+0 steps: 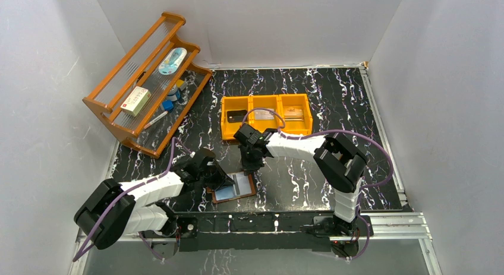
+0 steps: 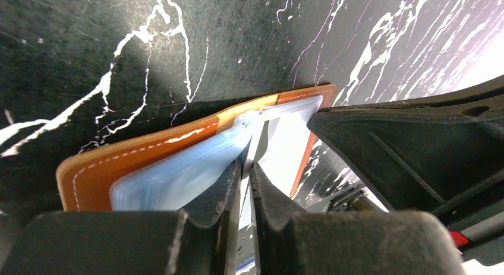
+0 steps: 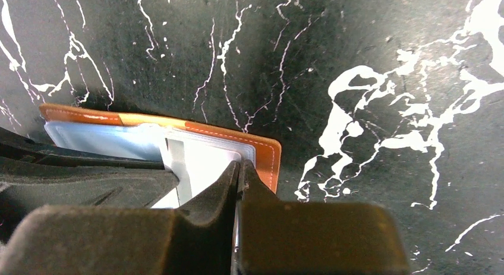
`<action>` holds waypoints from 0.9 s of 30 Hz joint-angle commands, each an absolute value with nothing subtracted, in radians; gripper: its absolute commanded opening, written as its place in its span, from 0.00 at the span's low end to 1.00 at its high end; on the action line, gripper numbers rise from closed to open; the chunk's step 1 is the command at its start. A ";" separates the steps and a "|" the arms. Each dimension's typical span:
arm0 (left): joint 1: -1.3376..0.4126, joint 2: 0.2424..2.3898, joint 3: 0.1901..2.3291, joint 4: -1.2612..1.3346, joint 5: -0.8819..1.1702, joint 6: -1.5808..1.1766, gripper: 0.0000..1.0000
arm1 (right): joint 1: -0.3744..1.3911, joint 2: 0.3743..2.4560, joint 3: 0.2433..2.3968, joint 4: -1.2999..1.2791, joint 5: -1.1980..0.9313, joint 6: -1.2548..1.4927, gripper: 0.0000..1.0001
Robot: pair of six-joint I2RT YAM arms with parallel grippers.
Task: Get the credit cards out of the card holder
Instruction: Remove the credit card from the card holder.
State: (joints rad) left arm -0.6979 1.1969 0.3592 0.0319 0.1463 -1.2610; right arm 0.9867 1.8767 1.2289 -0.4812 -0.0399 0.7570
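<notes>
A black marbled table (image 1: 333, 97) bears an orange bin (image 1: 229, 134) and, near the arm bases, the open card holder (image 1: 238, 189). The left gripper (image 2: 245, 163) pinches the holder's blue pocket leaves. The right gripper (image 3: 239, 164), fingers pressed together, touches the holder's other page. Three credit cards (image 1: 236, 115) lie in the bin, one per compartment.

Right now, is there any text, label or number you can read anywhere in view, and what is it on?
None can be read.
Print on the white-and-red box, on the rack: too small.
Print on the blue-and-white packet: blurred.
The cards in the orange bin: too small.
The card holder: no text shows.
</notes>
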 commanded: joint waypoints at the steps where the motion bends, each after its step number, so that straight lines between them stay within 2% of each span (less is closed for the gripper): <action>1: -0.703 1.269 0.275 0.172 0.072 -1.336 0.16 | 1.011 1.928 1.171 -0.473 -0.080 0.766 0.07; 2: -0.703 1.278 0.267 0.211 0.080 -1.337 0.17 | 1.011 1.927 1.168 -0.469 -0.085 0.766 0.07; 4: -0.701 1.297 0.281 0.225 0.085 -1.326 0.13 | 1.011 1.924 1.162 -0.461 -0.090 0.765 0.07; 7: -0.703 1.315 0.304 0.254 0.087 -1.294 0.14 | 1.012 1.921 1.157 -0.453 -0.101 0.765 0.06; 11: -0.702 1.333 0.354 0.213 0.065 -1.253 0.00 | 1.011 1.916 1.155 -0.448 -0.110 0.764 0.05; 18: -0.701 1.253 0.392 0.050 -0.026 -1.213 0.00 | 1.005 1.892 1.156 -0.476 -0.067 0.773 0.08; 27: -0.701 1.126 0.391 -0.050 -0.044 -1.156 0.00 | 0.951 1.847 1.124 -0.461 -0.080 0.778 0.19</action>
State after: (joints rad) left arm -0.7078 1.1606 0.3740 0.0280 0.0395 -1.2106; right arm 0.9520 1.8458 1.1786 -0.4133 -0.0380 0.7769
